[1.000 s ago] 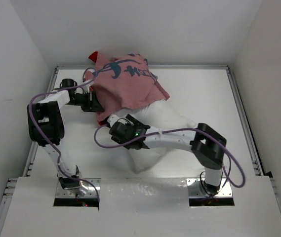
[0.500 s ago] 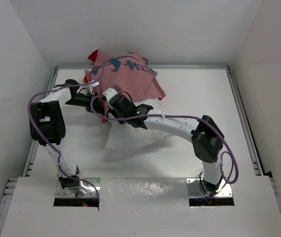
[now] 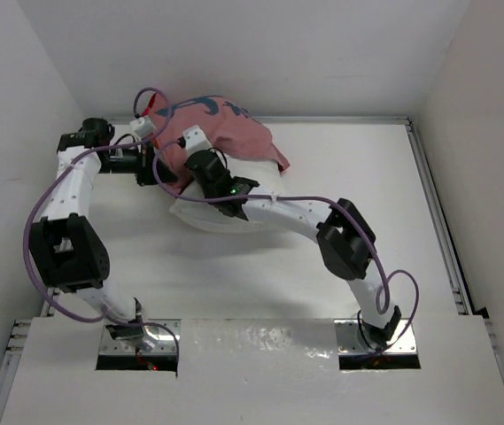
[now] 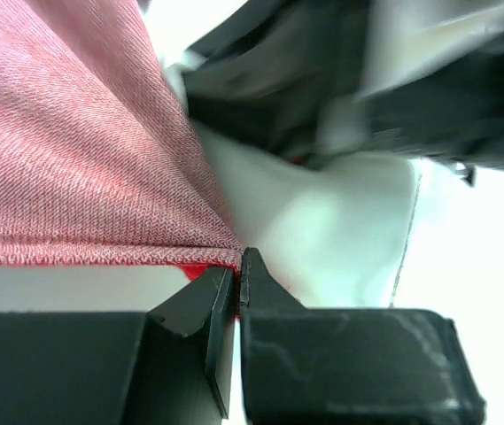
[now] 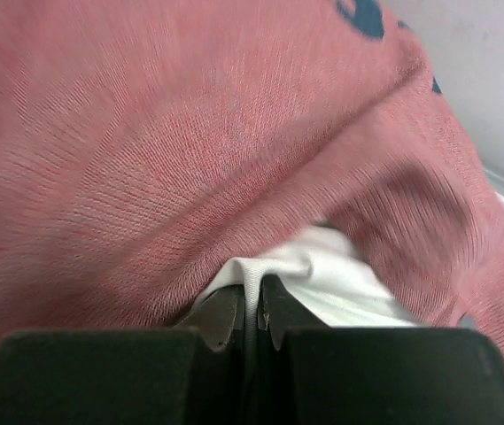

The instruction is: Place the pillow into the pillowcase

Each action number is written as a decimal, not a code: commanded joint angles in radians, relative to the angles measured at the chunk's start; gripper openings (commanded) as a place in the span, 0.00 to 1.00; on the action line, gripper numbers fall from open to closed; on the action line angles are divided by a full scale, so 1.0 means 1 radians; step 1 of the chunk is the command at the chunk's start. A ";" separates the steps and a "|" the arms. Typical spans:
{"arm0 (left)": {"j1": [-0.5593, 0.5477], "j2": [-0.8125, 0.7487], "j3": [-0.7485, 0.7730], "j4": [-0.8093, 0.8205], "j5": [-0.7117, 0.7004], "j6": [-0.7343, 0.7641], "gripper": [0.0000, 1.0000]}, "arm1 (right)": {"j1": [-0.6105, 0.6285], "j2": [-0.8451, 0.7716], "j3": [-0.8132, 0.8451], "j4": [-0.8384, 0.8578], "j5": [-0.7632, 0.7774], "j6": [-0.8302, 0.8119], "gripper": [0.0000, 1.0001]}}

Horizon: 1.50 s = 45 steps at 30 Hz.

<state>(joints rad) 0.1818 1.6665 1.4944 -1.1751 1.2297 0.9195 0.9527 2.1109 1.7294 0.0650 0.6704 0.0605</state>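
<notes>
The pillowcase [image 3: 225, 133] lies bunched at the table's far left, faded pink side out, with dark blue print on top. The white pillow [image 3: 220, 217] sticks out from under its near edge. In the left wrist view my left gripper [image 4: 237, 263] is shut on the hem of the pillowcase [image 4: 74, 150], with the pillow [image 4: 331, 239] just beyond. In the right wrist view my right gripper [image 5: 253, 290] is shut on a fold of the pillow [image 5: 349, 288], under the draped pillowcase [image 5: 189, 133]. From above, only my right fingertips are hidden among the fabric.
The white table [image 3: 367, 177] has raised rails on the left [image 3: 81, 212], the far side [image 3: 340, 119] and the right [image 3: 433, 212]. White walls close it in, and the back wall stands right behind the pillowcase. My right arm [image 3: 305, 217] stretches across the middle.
Both grippers have shut. Both arms rose, the right one also swinging toward the far side, carrying the pillowcase and the pillow with them. More of the pillow now lies under the pillowcase.
</notes>
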 commanded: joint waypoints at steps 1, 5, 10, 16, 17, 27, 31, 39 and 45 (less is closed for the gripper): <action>-0.012 -0.142 0.058 -0.144 0.104 -0.045 0.00 | -0.026 0.066 0.103 0.090 0.008 0.068 0.00; -0.012 -0.163 0.027 -0.146 0.024 -0.097 0.00 | -0.035 0.257 0.359 -0.100 0.038 0.100 0.00; 0.005 -0.157 -0.077 -0.146 -0.237 -0.094 0.00 | -0.016 0.166 0.222 -0.004 -0.162 0.102 0.04; 0.079 -0.123 0.001 -0.141 -0.427 -0.126 0.44 | 0.035 -0.058 0.033 -0.011 -0.431 0.032 0.82; 0.079 -0.120 0.025 -0.143 -0.443 -0.128 0.57 | 0.046 -0.083 0.013 -0.027 -0.522 0.021 0.93; -0.209 -0.053 0.326 0.090 -0.726 -0.264 0.58 | -0.080 -0.347 -0.041 -0.223 -0.696 0.070 0.14; -0.333 0.051 0.365 0.395 -0.834 -0.434 0.70 | -0.337 -0.225 0.079 -0.226 -0.846 0.275 0.68; -0.447 0.436 0.685 0.488 -1.137 -0.488 0.79 | -0.499 0.089 0.248 -0.125 -1.123 0.355 0.95; -0.447 0.496 0.670 0.535 -1.225 -0.492 0.72 | -0.511 0.204 0.147 0.137 -1.226 0.475 0.97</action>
<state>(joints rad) -0.2668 2.2070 2.1582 -0.7166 0.0875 0.4503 0.4286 2.3306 1.8877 0.0116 -0.4393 0.4538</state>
